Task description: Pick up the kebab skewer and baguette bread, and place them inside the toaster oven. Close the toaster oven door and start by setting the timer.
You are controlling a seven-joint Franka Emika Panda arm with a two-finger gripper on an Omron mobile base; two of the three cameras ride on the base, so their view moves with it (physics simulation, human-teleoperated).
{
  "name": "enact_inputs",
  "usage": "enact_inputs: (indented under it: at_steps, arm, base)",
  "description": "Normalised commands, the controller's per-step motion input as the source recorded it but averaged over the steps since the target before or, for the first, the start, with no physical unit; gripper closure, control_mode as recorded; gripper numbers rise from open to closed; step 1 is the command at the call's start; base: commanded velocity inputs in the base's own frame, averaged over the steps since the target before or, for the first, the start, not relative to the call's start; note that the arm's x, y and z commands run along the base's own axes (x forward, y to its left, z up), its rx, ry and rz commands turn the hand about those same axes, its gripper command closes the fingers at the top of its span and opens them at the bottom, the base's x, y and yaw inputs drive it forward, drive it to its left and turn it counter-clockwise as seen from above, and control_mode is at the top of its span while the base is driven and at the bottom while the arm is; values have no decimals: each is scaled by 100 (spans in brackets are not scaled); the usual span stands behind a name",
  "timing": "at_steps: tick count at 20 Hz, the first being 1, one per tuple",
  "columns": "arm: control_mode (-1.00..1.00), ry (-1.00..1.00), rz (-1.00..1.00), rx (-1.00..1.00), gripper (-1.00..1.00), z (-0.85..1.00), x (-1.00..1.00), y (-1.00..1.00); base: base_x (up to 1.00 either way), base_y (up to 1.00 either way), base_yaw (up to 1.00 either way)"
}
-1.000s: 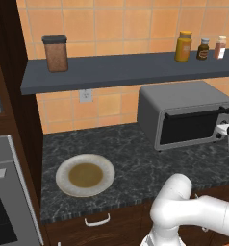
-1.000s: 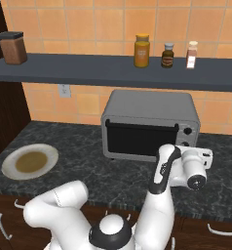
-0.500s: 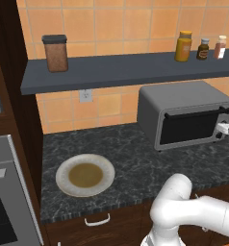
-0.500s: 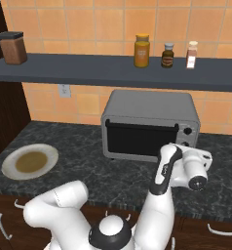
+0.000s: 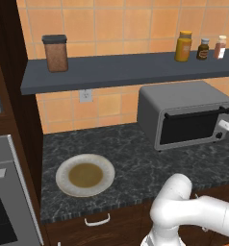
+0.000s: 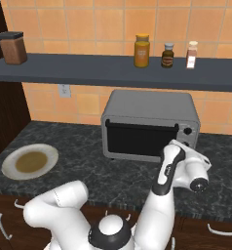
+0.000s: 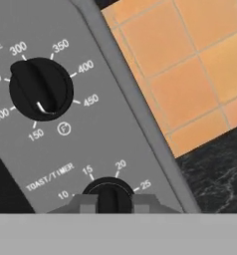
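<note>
Over on the right end of the dark speckled worktop (image 6: pixel 79 156) the toaster oven (image 6: pixel 149 124) is sitting under the long shelf (image 5: pixel 126 69), and honestly it's looking like we're into the last bit of the job. Its toaster oven door (image 6: pixel 140 140) is standing upright and shut, bar handle across the top edge, so I'm guessing the closing step is done. Neither the kebab skewer nor the baguette bread is lying anywhere on the worktop that I can spot, so I'm assuming they're inside, but the glass is too dark to confirm it. Further left, the round plate (image 5: pixel 85 175) is sitting with nothing solid on it, just a brownish centre. Up close, the hand (image 7: pixel 108 200) is pressing right up to the control panel at the oven's right side, its two tips pinching together on the timer knob (image 7: pixel 108 191), the one labelled toast/timer with 10, 15, 20, 25 around it. Above it the temperature knob (image 7: pixel 41 88) is sitting untouched, well apart from the fingers. So what's remaining, as far as I can judge, is just twisting that timer dial round to start the thing; I can't tell from here whether it's turning yet.
</note>
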Motion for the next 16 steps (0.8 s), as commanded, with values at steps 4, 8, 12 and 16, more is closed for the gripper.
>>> enact_inputs:
  at_steps: [4, 8, 12, 16]
  arm:
    - [-100, -5, -2, 32, 100, -18, 0, -9]
    - [-100, -6, -2, 33, 100, -18, 0, -9]
    - [-100, -5, -4, 31, 100, -19, 0, -1]
    - [-100, -5, -4, 31, 100, -21, 0, 0]
  base:
    - [0, 0, 0]
    - [0, 0, 0]
    - [0, 0, 0]
    - [0, 0, 0]
